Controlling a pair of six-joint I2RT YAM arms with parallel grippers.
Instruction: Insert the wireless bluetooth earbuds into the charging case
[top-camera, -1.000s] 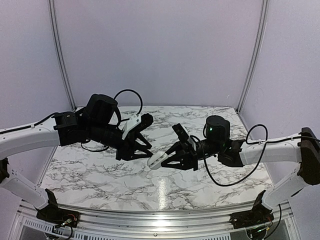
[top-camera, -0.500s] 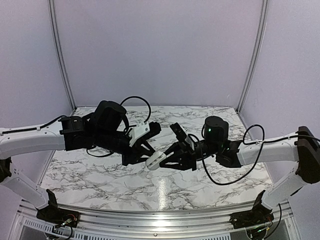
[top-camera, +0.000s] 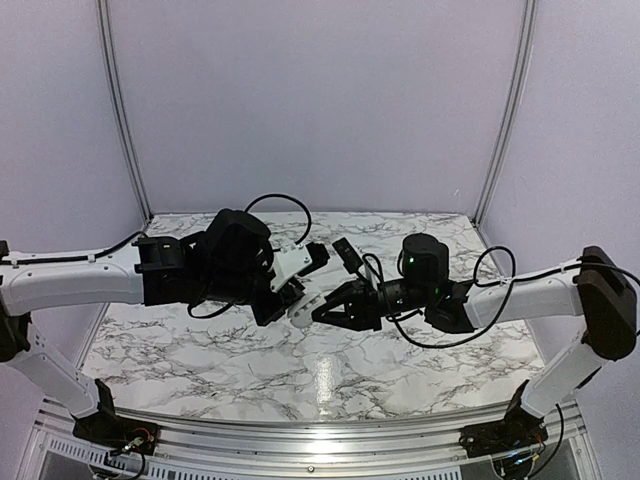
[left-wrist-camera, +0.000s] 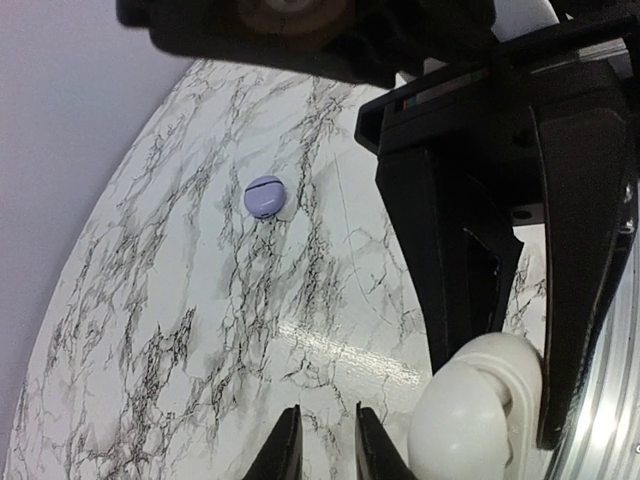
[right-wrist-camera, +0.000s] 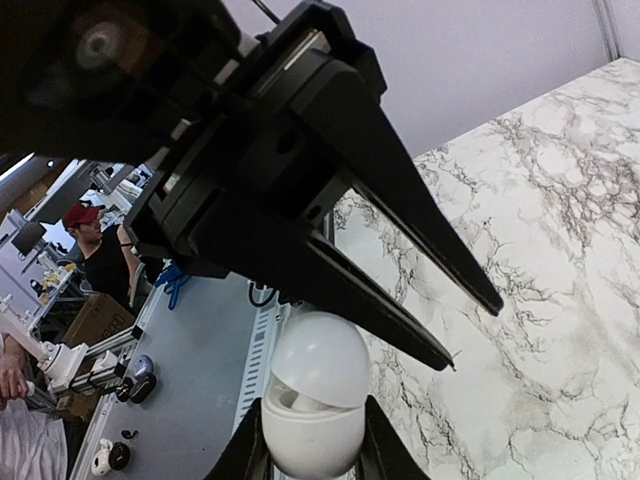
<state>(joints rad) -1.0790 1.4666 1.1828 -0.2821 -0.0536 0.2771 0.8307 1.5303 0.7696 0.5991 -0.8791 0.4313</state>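
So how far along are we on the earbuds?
Done: right gripper holds the case off the table, lid looks ajar. In hand: left gripper, nearly closed and empty, sits beside it. Left: a small lilac round piece lies on the table; no buds visible in the case.

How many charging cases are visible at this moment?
1 for sure: the white case, clamped in the jaws of the right gripper over mid-table. A small lilac round piece on the marble table may be another; too small to tell.

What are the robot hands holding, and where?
The right gripper pinches the white case by the sides of its lower half. The left gripper shows nothing between its fingers.
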